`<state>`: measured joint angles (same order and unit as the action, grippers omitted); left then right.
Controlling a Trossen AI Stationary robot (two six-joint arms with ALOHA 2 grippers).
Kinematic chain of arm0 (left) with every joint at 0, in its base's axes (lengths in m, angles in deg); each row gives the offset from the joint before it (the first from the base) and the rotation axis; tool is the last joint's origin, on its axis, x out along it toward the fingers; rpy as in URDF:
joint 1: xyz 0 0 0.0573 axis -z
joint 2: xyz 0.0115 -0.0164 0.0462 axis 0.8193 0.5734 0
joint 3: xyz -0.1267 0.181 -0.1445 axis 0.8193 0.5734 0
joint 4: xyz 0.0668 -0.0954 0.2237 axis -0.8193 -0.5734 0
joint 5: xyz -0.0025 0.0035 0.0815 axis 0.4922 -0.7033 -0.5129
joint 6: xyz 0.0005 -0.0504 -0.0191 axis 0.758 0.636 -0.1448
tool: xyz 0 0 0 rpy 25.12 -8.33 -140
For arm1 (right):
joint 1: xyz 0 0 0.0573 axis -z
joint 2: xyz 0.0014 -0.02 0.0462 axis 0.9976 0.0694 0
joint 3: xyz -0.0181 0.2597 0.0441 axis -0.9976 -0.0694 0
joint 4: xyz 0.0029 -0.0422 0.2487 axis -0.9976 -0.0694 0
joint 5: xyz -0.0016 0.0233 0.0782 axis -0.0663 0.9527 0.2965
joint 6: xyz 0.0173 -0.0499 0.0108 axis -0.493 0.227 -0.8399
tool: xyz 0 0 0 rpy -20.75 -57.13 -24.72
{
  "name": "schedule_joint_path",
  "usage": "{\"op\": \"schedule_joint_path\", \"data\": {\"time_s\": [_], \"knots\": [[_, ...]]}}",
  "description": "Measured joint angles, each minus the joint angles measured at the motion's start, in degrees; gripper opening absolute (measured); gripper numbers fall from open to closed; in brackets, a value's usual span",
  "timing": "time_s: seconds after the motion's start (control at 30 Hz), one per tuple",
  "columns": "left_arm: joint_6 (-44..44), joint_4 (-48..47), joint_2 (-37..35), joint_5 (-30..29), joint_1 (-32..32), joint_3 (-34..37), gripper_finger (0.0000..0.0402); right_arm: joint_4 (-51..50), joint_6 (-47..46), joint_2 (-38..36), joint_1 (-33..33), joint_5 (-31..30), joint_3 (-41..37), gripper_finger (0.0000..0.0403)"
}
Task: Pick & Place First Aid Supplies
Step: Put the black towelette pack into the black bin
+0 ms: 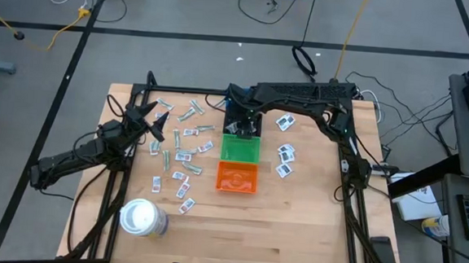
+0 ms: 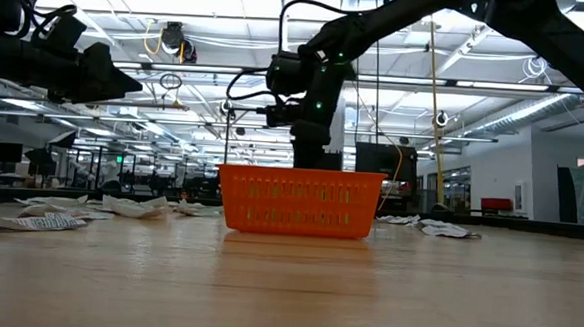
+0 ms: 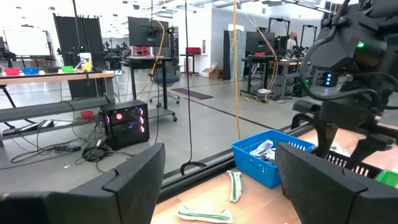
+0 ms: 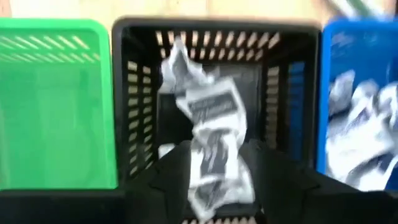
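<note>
Small white packets (image 1: 186, 155) and pale green wrappers lie flat on the wooden table (image 1: 293, 233) left of the bins, and a few white squares (image 1: 285, 157) lie to their right. My right gripper (image 1: 245, 126) points down over a black bin (image 4: 217, 37), which stands between the green bin (image 4: 56, 93) and the blue bin (image 4: 357, 93). Its fingers stand apart, with a crumpled white packet with dark print (image 4: 214, 165) between them and more packets (image 4: 180, 74) below it in the black bin. My left gripper (image 3: 221, 180) waits open and level at the table's left. My right gripper's fingers (image 4: 171, 177) stand apart on either side of the crumpled white packet (image 4: 217, 180), coming from above and pointing down into the black bin. Whether they touch it I cannot tell.
An orange bin (image 1: 237, 177) stands nearest the table's front, next to the green one (image 1: 240, 150). The blue bin (image 3: 270, 155) holds white packets. A large white tub (image 1: 142, 218) stands near the front left. The table's front right is bare wood.
</note>
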<state>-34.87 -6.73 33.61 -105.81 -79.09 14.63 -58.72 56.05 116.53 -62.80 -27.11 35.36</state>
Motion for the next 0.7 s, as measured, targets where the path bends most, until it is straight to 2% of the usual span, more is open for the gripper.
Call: {"op": "schedule_joint_path", "data": {"time_s": [0.2, 0.43, 0.7], "knots": [[0.0, 0.0, 0.0, 0.0, 0.0, 0.0, 0.0305, -6.9, -18.7, -1.1, 0.1, -5.8, 0.3, 0.0175], [0.0, 0.0, 0.0, 0.0, 0.0, 0.0, 0.0306, -14.9, -42.0, -2.0, 0.4, -5.6, 0.3, 0.0165], [0.0, 0.0, 0.0, 0.0, 0.0, 0.0, 0.0305, -18.6, -54.0, -4.2, 0.1, -1.2, -2.4, 0.0185]]}}
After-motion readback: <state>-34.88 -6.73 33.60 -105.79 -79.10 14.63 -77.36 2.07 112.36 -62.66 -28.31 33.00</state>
